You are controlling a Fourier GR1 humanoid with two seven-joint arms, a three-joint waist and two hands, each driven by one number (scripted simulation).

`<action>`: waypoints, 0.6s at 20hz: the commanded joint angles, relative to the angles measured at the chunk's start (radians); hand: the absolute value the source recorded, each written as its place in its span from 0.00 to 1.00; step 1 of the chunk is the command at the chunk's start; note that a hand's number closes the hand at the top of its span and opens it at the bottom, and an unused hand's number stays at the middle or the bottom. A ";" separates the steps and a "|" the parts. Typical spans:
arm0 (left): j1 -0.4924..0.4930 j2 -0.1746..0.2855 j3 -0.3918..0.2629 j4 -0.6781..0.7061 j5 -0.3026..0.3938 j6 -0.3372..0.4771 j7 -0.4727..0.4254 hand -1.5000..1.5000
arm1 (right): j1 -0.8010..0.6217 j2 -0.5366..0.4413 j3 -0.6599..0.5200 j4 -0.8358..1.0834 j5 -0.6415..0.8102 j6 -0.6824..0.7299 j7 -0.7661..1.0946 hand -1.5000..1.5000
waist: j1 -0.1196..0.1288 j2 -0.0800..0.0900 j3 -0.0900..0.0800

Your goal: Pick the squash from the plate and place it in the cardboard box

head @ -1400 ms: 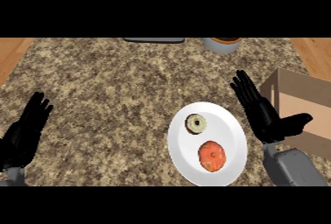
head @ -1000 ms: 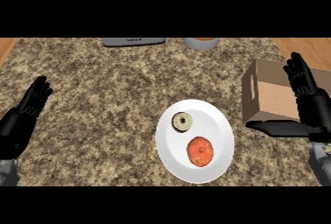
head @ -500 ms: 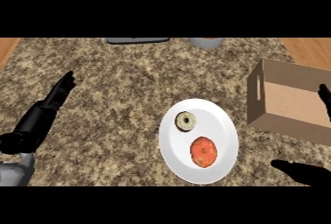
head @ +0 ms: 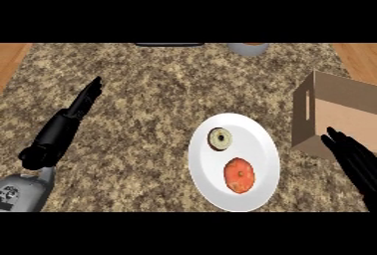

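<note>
Right hand showing fingers straight, apart, holding nothing; squash sitting on plate to its left, cardboard box just ahead.

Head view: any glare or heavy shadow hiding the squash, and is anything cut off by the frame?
Head view: light is even, no glare on the white round plate; the orange squash shows plainly; the brown cardboard box and the black right hand are both cut by the right edge.
</note>
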 commanded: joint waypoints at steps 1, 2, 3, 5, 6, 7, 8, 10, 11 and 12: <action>-0.023 -0.022 -0.013 0.016 -0.009 -0.013 -0.016 0.50 | -0.067 -0.041 0.092 -0.092 0.066 0.176 0.240 0.00 | 0.027 0.006 0.000; -0.013 -0.006 -0.002 -0.014 -0.005 -0.014 0.007 0.50 | -0.074 -0.029 0.138 -0.168 0.090 0.208 0.316 0.00 | 0.031 0.001 0.000; -0.051 -0.048 -0.047 -0.020 -0.038 0.014 0.039 0.50 | -0.148 0.011 0.177 -0.104 0.099 0.241 0.352 0.00 | 0.049 0.008 0.000; -0.045 -0.032 -0.033 0.006 -0.036 -0.012 0.001 0.50 | -0.211 0.020 0.212 -0.113 0.117 0.329 0.457 0.00 | 0.051 0.009 0.000; -0.078 -0.001 0.014 0.069 0.005 -0.059 -0.013 0.50 | -0.234 0.030 0.232 -0.149 0.101 0.372 0.520 0.00 | 0.044 0.012 -0.002; -0.073 -0.036 -0.015 0.029 -0.021 -0.020 0.010 0.50 | -0.278 0.104 0.300 -0.079 0.141 0.375 0.557 0.00 | 0.058 0.010 0.000; -0.052 -0.026 -0.011 0.023 -0.014 -0.037 0.011 0.50 | -0.303 0.107 0.302 -0.152 0.116 0.440 0.644 0.00 | 0.044 0.005 0.000; -0.091 -0.051 -0.025 0.010 -0.015 -0.027 0.055 0.50 | -0.396 0.205 0.374 -0.076 0.122 0.489 0.722 0.00 | 0.055 0.008 0.000; -0.070 -0.054 -0.017 0.046 -0.025 -0.026 0.002 0.50 | -0.418 0.266 0.412 -0.034 0.132 0.502 0.763 0.00 | 0.048 0.008 0.001; -0.064 -0.036 -0.004 0.037 -0.011 -0.047 0.006 0.50 | -0.460 0.315 0.418 -0.025 0.103 0.541 0.813 0.00 | 0.052 0.007 0.000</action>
